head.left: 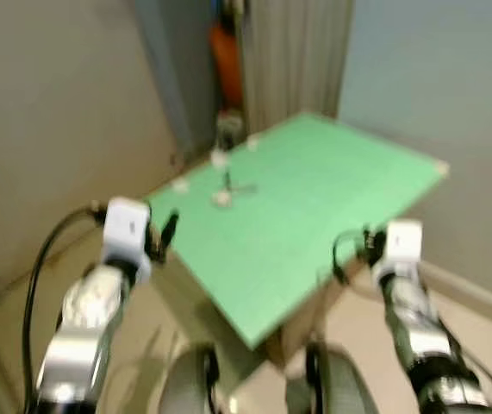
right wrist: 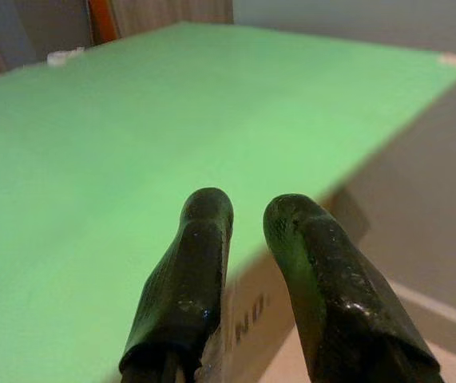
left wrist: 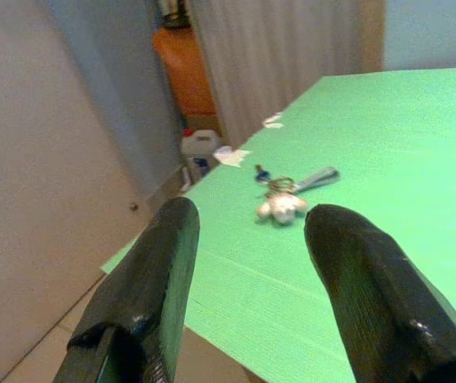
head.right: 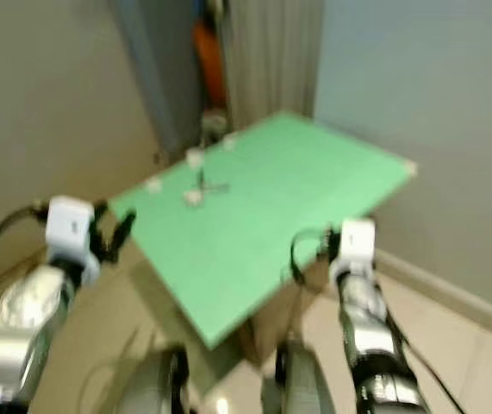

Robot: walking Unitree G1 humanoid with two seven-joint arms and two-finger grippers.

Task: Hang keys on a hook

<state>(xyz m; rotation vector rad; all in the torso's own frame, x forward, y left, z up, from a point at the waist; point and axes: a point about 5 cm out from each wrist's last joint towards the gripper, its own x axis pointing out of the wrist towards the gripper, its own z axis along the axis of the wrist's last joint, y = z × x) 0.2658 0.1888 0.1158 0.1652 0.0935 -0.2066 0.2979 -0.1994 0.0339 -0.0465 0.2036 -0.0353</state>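
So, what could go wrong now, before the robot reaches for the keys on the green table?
1. The keys lie far back on the green table, well beyond the open left gripper; a long reach may miss.
2. The head views are blurred, so aiming could be off.
3. No hook can be made out.

A plain home corner: tiled floor (head.left: 4, 336), bare walls (head.left: 47, 103), a curtain (head.left: 293, 60) at 12 o'clock, an orange container (left wrist: 184, 68) at 11 o'clock, a green-topped table (head.left: 314, 198) ahead.

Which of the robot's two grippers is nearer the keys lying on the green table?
Left. The left gripper hovers off the table's near-left edge, facing the keys. The right gripper is at the near-right edge, farther away.
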